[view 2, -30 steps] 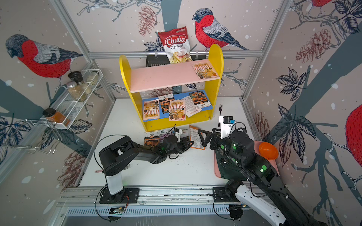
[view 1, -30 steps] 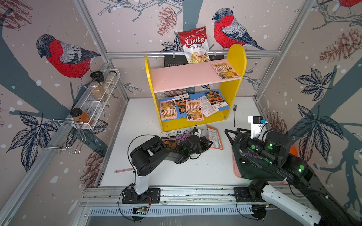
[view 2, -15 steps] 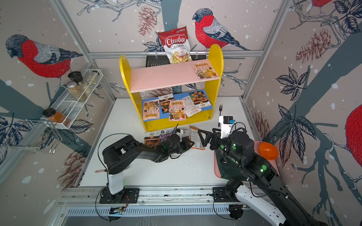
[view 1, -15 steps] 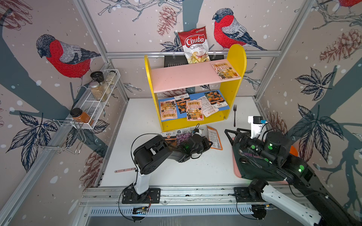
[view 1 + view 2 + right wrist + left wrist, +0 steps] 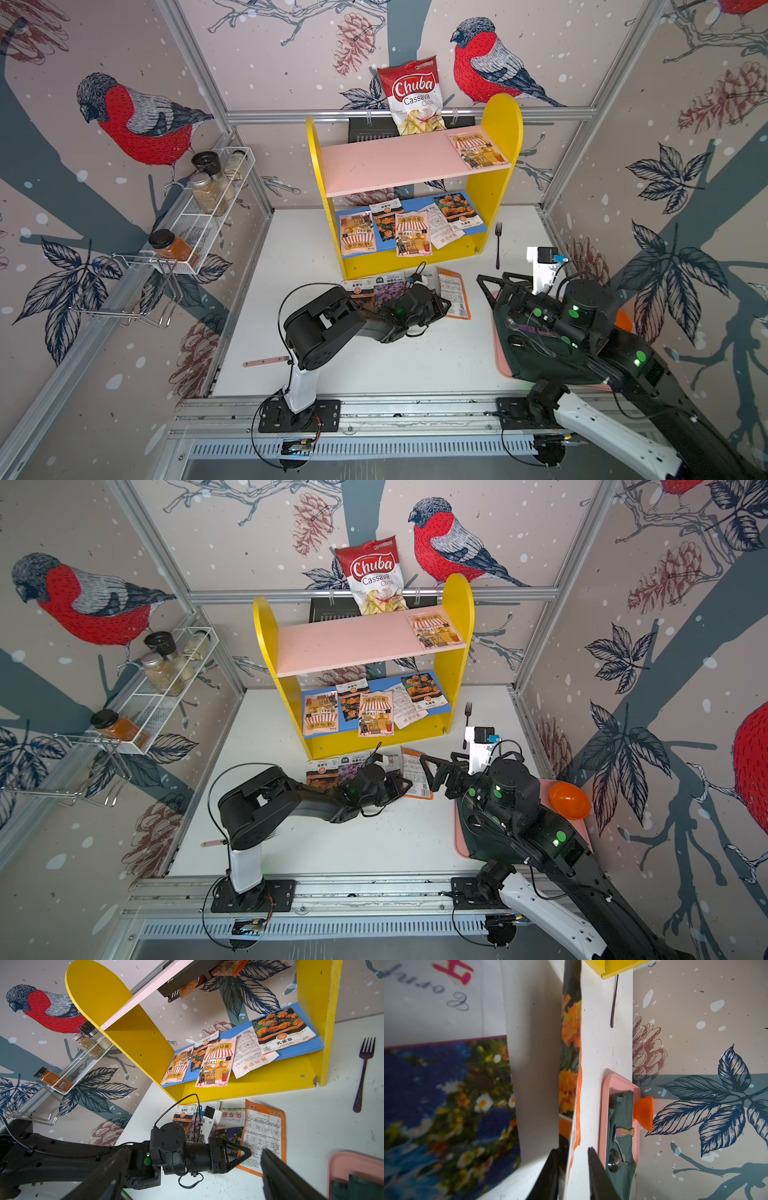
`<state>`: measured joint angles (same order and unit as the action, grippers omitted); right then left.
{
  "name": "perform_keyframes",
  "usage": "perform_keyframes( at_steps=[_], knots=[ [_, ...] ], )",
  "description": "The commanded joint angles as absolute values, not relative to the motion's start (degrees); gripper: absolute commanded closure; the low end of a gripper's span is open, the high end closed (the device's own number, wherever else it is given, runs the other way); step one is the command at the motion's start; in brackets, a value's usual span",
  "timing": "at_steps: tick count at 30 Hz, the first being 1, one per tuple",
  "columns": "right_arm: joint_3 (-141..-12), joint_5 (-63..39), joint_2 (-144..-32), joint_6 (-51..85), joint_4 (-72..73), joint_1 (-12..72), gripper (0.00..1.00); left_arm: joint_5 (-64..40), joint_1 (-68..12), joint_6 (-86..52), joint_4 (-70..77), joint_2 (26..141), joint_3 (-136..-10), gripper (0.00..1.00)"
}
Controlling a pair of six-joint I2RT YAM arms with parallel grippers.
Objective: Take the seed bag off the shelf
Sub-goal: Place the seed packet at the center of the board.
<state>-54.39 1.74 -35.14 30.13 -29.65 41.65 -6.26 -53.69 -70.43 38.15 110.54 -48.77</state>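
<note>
Both top views show the small two-tier shelf [image 5: 374, 170], with yellow round-topped side panels, a pink upper board and a blue lower board. It stands at upper centre of the frame, at the back of the white bench [image 5: 374, 365].

The orange-bordered seed bag [image 5: 455, 291], a flat paper packet, lies text side up on the bench at frame centre. It sits just in front of the shelf's base, off both boards. Other seed packets [image 5: 374, 286] lie just left of it, partly hidden by the left arm.

The left tool [image 5: 444, 306] lies low over the bench, its tip at the lower left edge of the orange-bordered seed bag. In the left wrist view the left tool [image 5: 573, 1149] is released and its jaws stand a little apart. The orange-bordered seed bag [image 5: 578, 1105] runs edge-on between them, and bare bench shows between it and one finger.

The right tool [image 5: 492, 291] sits beside the bag at centre right, near the corner of the pink plastic tray [image 5: 504, 370]. In the right wrist view its fingers [image 5: 280, 1178] are spread wide with nothing gripped between them.

One striped-awning seed packet [image 5: 476, 150] rests on the right end of the pink board. A row of seed packets [image 5: 412, 232] covers the blue board. A dark purple fork [image 5: 498, 245] lies on the bench right of the shelf.
</note>
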Motion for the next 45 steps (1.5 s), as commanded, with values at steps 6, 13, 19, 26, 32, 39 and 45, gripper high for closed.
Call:
perform_keyframes(
  at_steps=[6,13,19,26,32,39,45],
  knots=[
    [-54.1,2.4,-35.1,30.5,-29.6,41.7,0.00,-4.0,-53.9,-69.2,35.0,108.6,-48.2,0.47],
    [-53.7,2.4,-34.9,30.6,-29.4,41.7,0.00,-2.8,-53.9,-65.9,29.8,106.5,-49.4,0.14],
    [-53.5,2.5,-34.9,30.8,-29.2,41.7,0.00,-2.3,-54.5,-61.9,22.7,107.7,-54.7,0.04],
    [-54.3,3.6,-34.5,30.7,-30.3,41.8,0.00,-1.2,-55.0,-59.3,15.6,107.3,-59.0,0.04],
    [-54.6,4.2,-34.5,30.8,-30.4,41.7,0.00,0.0,-55.1,-56.3,7.9,105.8,-60.9,0.04],
    [-54.9,6.0,-34.9,30.9,-29.2,41.7,0.00,0.8,-55.1,-53.0,3.9,101.5,-60.1,0.04],
    [-57.8,12.1,-37.2,31.0,-28.5,41.7,0.00,-0.3,-55.1,-48.3,1.7,93.6,-58.9,0.04]
  ],
)
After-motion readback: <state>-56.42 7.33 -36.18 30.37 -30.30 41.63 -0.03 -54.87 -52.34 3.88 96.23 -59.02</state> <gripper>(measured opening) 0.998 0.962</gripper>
